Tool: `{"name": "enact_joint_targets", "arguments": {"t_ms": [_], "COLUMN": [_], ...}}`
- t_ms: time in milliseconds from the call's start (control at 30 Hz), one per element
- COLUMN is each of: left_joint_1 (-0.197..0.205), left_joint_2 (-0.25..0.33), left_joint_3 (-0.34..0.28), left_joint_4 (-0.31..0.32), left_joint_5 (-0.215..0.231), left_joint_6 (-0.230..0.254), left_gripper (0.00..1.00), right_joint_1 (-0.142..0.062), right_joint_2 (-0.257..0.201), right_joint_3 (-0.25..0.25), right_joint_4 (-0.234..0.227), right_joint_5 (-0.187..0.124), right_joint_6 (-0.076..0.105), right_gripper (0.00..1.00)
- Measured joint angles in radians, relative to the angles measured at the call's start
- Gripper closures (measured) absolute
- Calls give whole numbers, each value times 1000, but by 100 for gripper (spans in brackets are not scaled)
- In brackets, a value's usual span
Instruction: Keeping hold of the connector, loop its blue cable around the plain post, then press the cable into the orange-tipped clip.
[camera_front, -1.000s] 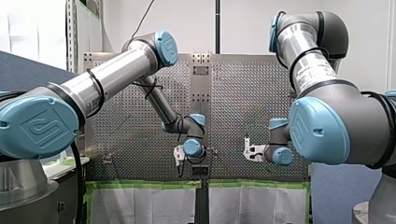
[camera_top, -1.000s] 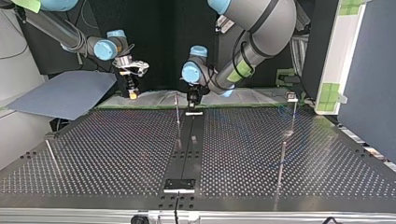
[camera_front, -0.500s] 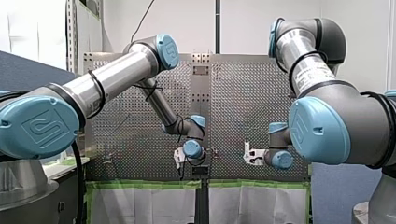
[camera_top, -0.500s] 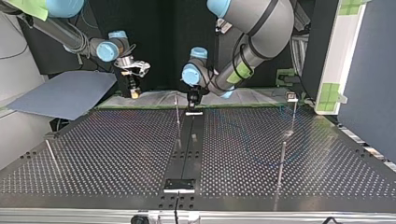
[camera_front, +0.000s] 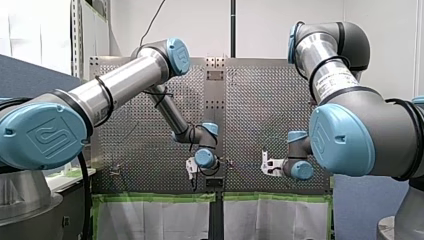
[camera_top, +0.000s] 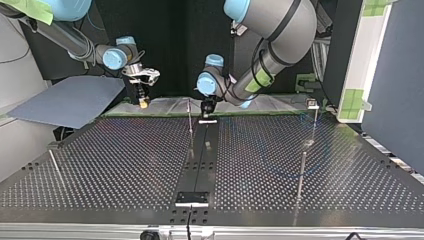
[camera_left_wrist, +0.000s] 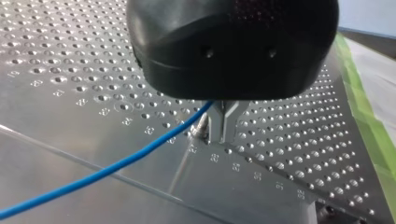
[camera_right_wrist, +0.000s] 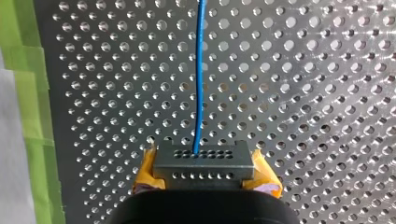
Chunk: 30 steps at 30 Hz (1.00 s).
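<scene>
In my right hand (camera_right_wrist: 205, 173), connector (camera_right_wrist: 204, 161) — blue cable (camera_right_wrist: 200, 84) ahead.

Grey connector (camera_right_wrist: 203, 164) — blue cable (camera_right_wrist: 200, 79) straight

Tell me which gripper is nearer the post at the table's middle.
Left. My left gripper, shut on the cable, hangs just beside the post, at the top view's right of it. My right gripper, holding the connector, is farther off at its left.
</scene>
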Motion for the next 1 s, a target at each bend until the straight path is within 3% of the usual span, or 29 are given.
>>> {"name": "enact_joint_targets", "arguments": {"t_ms": [367, 567, 833, 1000], "left_joint_1": [5, 7, 12, 24], "left_joint_2": [0, 0, 0, 0], "left_joint_3": [10, 20, 25, 43], "left_joint_4": [16, 18, 18, 1], "left_joint_5": [2, 1, -5, -18], "left_joint_6": [-39, -46, -48, -46], "left_gripper": [100, 100, 100, 100], "right_joint_1": [-10, -17, -30, -34], "right_joint_2": [1, 2, 3, 3], "right_joint_3": [-36, -60, -75, -94], "right_joint_4": [6, 33, 25, 47], "right_joint_5": [-2, -3, -15, -20], "right_joint_6": [8, 7, 10, 13], "right_gripper": [100, 100, 100, 100]}}
